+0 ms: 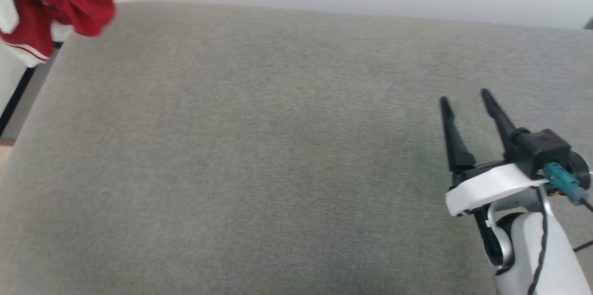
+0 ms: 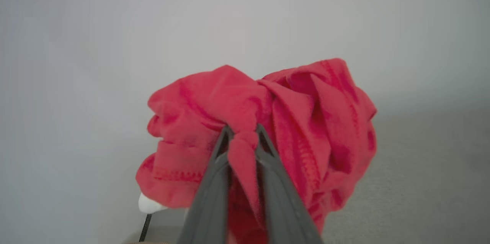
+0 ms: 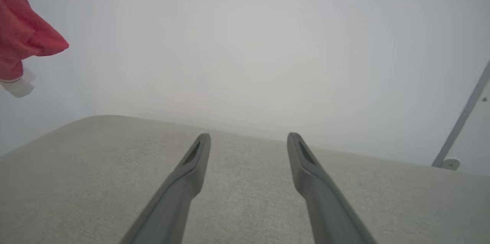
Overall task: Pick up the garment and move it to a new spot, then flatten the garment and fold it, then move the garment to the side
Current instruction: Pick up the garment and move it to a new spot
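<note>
Up in the left end effector [image 2: 241, 136], clamped tight, hangs the garment [image 2: 283, 113], off the table [image 1: 231, 147]; right end effector [image 1: 464, 95] sits wide open. Pickup looks done; placing, flattening, folding left.

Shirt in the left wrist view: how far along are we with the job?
Done: the shirt is picked up, bunched and pinched in the left gripper, off the grey surface near its far left corner. In hand: carrying it to a new spot. Left: laying it down, flattening, folding and moving it aside. The right gripper is open, holding nothing, over the right side.
</note>
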Robot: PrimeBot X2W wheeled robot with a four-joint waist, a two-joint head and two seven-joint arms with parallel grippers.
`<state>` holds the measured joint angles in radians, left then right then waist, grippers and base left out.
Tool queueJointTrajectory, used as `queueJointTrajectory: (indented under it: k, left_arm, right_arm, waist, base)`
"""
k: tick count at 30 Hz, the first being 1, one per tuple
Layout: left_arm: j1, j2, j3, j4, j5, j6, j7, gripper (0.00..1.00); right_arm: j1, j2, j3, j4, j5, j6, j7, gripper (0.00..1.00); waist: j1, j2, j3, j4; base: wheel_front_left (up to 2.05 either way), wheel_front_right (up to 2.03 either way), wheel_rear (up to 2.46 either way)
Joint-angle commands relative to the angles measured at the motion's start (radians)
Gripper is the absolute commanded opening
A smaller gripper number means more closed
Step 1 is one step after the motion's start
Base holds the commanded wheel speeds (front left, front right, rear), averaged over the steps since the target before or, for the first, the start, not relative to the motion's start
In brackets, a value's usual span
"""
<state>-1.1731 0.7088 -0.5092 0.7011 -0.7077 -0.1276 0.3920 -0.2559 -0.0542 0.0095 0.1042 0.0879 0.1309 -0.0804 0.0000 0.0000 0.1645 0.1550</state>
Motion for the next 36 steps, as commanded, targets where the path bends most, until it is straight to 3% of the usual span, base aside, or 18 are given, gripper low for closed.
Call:
queueJointTrajectory:
  k: [1,5,12,24,30,36]
  left_arm:
    - [0.023,0.009,-0.010,-0.032,-0.016,-0.002,0.016,0.00]
    - [0.061,0.024,-0.021,-0.137,-0.034,0.000,0.059,0.00]
    - [0.152,0.038,-0.046,-0.369,-0.071,0.045,0.163,0.00]
    - [0.368,0.030,-0.153,-0.782,-0.107,0.180,0.353,0.00]
    - [0.479,0.010,-0.222,-0.790,-0.106,0.207,0.364,0.00]
    - [0.553,-0.043,-0.293,-0.648,-0.119,0.176,0.348,0.00]
  right_arm:
    - [0.011,0.003,-0.013,-0.001,0.010,0.000,-0.011,1.00]
    - [0.025,0.004,-0.055,-0.004,0.012,0.000,-0.022,1.00]
    - [0.052,0.004,-0.121,-0.018,0.028,0.000,-0.039,1.00]
    - [0.078,0.004,-0.109,0.008,0.088,0.000,-0.073,1.00]
    - [0.064,0.003,-0.054,0.056,0.121,0.000,-0.098,1.00]
    - [0.042,0.003,-0.006,0.109,0.141,0.000,-0.118,1.00]
  waist:
    - [0.0000,0.0000,-0.010,-0.027]
    - [0.0000,0.0000,-0.015,-0.082]
    - [0.0000,0.0000,-0.019,-0.191]
    - [0.0000,0.0000,0.012,-0.344]
    - [0.0000,0.0000,0.037,-0.395]
    - [0.0000,0.0000,0.045,-0.417]
  base:
    - [0.00,0.00,0.00]
    - [0.00,0.00,0.00]
    - [0.00,0.00,0.00]
    - [0.00,0.00,0.00]
    - [0.00,0.00,0.00]
    - [0.00,0.00,0.00]
